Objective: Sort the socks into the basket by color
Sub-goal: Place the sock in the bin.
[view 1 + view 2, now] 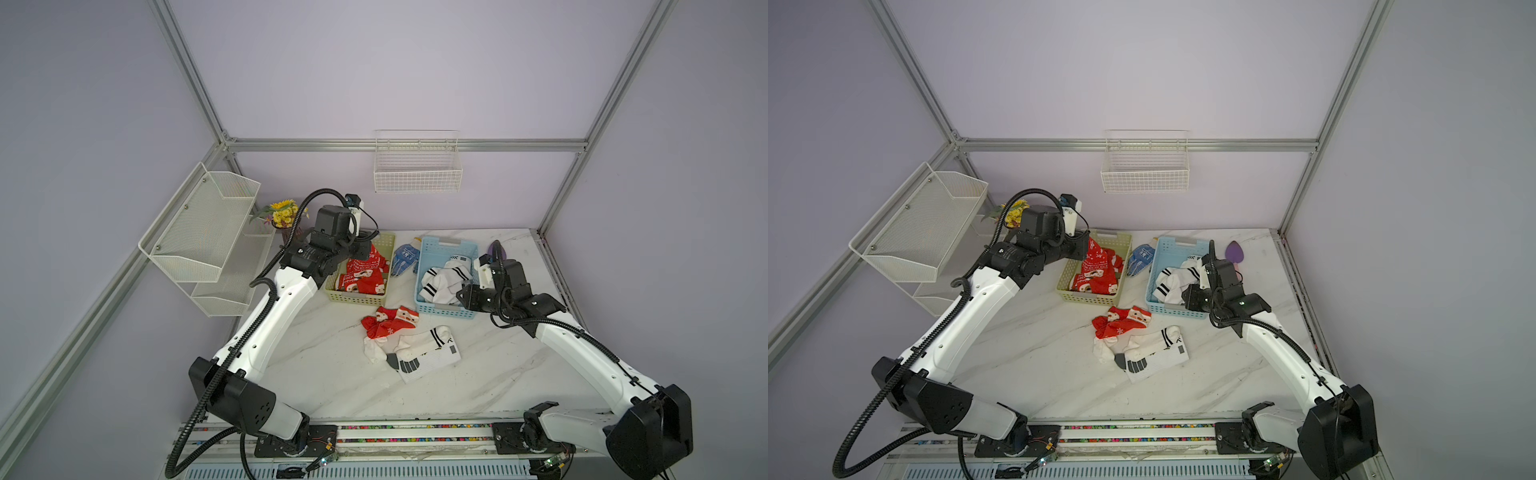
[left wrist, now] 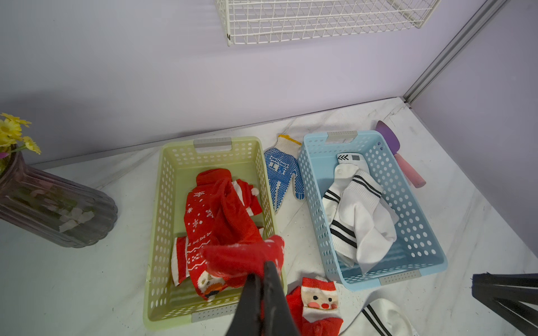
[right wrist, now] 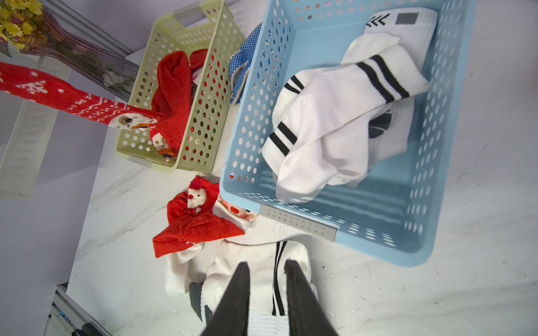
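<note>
My left gripper (image 2: 263, 270) (image 1: 365, 246) is shut on a red sock (image 2: 241, 256) with white snowflake marks. The sock hangs over the green basket (image 2: 157, 232) (image 1: 357, 300), where more red socks (image 1: 361, 280) lie. White socks with black stripes (image 1: 444, 282) (image 3: 334, 122) fill the blue basket (image 1: 444, 311) (image 3: 378, 232). On the table in front of both baskets lies a pile: red Santa socks (image 1: 390, 322) (image 3: 198, 227) and white socks (image 1: 428, 353) (image 3: 256, 256). My right gripper (image 3: 266, 264) (image 1: 462, 297) hovers open above that white sock, by the blue basket's near corner, holding nothing.
A blue dotted glove (image 1: 405, 257) lies between the two baskets. A purple spatula (image 1: 494, 249) rests to the right of the blue basket. A vase of yellow flowers (image 1: 284, 216) stands at the back left beside white mesh shelves (image 1: 208, 232). A wire basket (image 1: 417, 170) hangs on the back wall.
</note>
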Action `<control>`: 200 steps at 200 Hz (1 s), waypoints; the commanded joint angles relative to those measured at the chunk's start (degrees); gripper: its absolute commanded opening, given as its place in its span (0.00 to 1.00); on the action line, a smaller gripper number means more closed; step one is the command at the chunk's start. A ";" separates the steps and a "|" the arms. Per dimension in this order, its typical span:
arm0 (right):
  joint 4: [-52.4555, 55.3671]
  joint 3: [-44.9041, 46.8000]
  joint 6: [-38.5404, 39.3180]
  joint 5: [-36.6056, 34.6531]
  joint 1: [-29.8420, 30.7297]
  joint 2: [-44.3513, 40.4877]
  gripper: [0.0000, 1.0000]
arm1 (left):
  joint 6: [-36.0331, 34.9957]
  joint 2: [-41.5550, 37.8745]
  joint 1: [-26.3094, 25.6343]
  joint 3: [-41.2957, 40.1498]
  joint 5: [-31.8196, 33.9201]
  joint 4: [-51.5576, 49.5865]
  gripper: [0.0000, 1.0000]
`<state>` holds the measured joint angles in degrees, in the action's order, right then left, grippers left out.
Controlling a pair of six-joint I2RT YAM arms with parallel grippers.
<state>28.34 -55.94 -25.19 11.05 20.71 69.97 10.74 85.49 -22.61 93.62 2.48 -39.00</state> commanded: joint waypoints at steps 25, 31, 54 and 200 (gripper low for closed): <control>-0.04 -0.88 0.43 0.16 0.35 -0.18 0.26 | 0.57 -2.15 0.42 -1.63 -1.94 2.70 0.00; -0.10 -1.00 0.48 0.11 0.33 -0.09 0.26 | 0.59 -2.45 0.38 -1.90 -2.17 2.70 0.00; -0.34 -1.01 0.40 0.20 0.44 0.05 0.26 | 0.86 -3.21 0.38 -3.46 -1.71 2.95 0.00; -1.31 -3.27 1.06 0.83 0.56 5.93 0.26 | 0.64 7.31 2.92 -2.72 -1.37 6.31 0.00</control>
<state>28.25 -57.01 -25.06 11.44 21.02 74.85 11.35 91.13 -20.47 89.23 0.82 -34.83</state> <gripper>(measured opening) 0.261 0.047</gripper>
